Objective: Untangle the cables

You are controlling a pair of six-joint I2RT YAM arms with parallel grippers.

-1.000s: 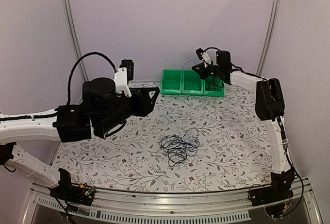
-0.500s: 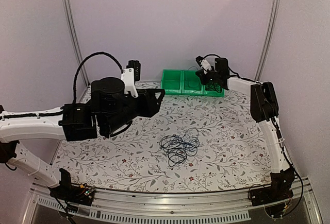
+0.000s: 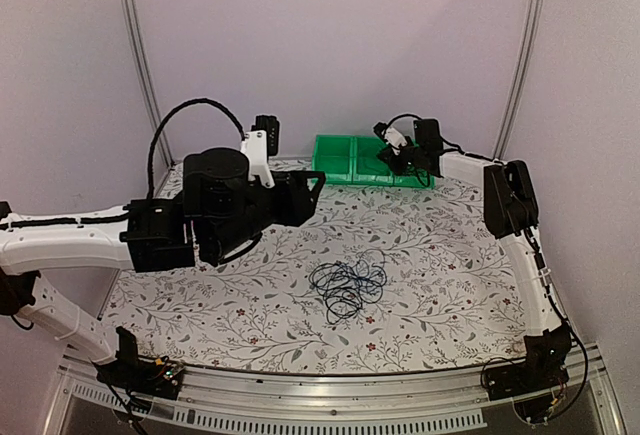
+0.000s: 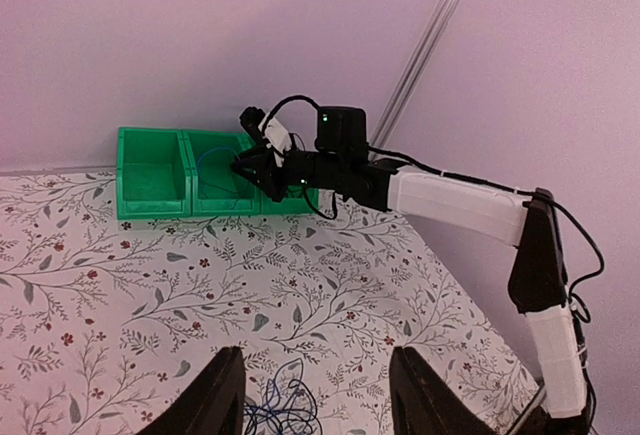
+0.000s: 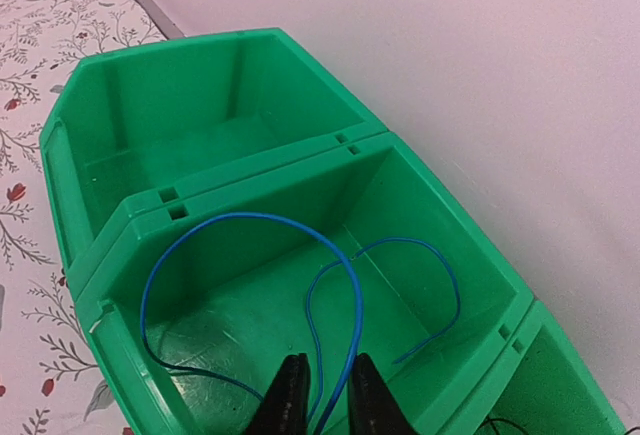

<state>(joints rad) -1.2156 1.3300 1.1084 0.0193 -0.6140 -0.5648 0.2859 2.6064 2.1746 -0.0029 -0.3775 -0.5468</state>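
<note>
**Blue cable in the bins, more in a tangle on the table**

A row of three joined green bins stands at the far edge of a table covered in a floral print, against a pale wall. The right gripper hangs over the middle bin of the row, low over its near wall. Its two dark fingertips stand only narrowly apart. A thin blue cable rises between them, arcs up over the middle bin in one wide loop and a smaller second one, and drops to the bin's floor. The gap between the tips looks wider than the cable, and whether either pad touches it cannot be told. The bin at the far end of the row from this gripper shows nothing inside.

Well in front of the bins, towards the arm bases, lies the tangle of cables: thin black strands with some blue among them, looped loosely on the cloth near the middle of the table.

The left gripper is raised above the table, to the left of the bins and nearer than them, and points towards them. Its fingers are spread wide with nothing between them, and its wrist view shows the tangle low between the fingers, on the cloth beneath.
</note>
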